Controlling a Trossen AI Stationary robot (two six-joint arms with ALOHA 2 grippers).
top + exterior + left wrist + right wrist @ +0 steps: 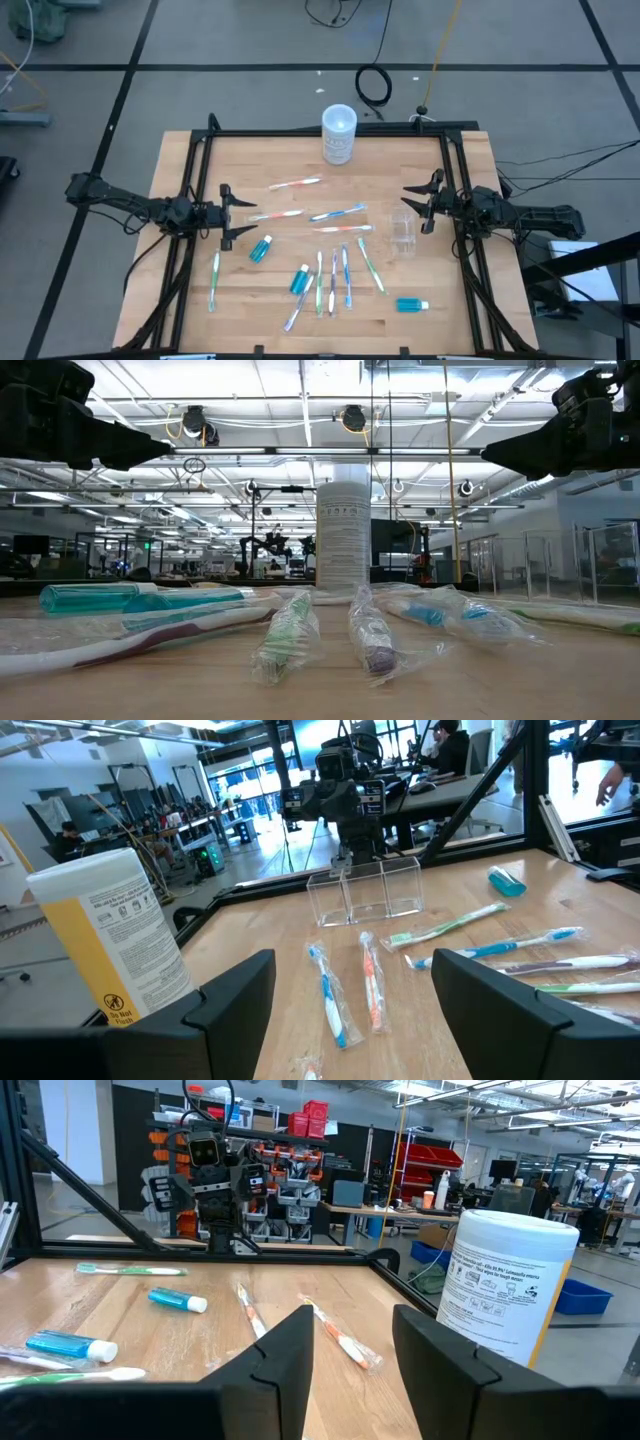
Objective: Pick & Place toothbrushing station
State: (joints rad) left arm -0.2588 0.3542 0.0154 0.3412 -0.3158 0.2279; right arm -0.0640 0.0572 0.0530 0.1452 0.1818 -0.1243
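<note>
Several slim toothbrushes in clear wrappers (335,270) lie flat and scattered on the wooden table. Three teal tubes lie among them: one on the left (261,249), one in the middle (299,280), one near the front right (411,304). The small clear holder with three compartments stands on its base at the right; it also shows in the left wrist view (365,890). My left gripper (240,217) hovers open and empty at the table's left, and also shows in its wrist view (350,1020). My right gripper (412,203) hovers open and empty just beyond the holder, and also shows in its wrist view (350,1350).
A larger frosted cylindrical container with a white lid (339,133) stands at the table's far edge, middle. A black frame (320,131) runs around the table. Bare wood lies between the container and the toothbrushes.
</note>
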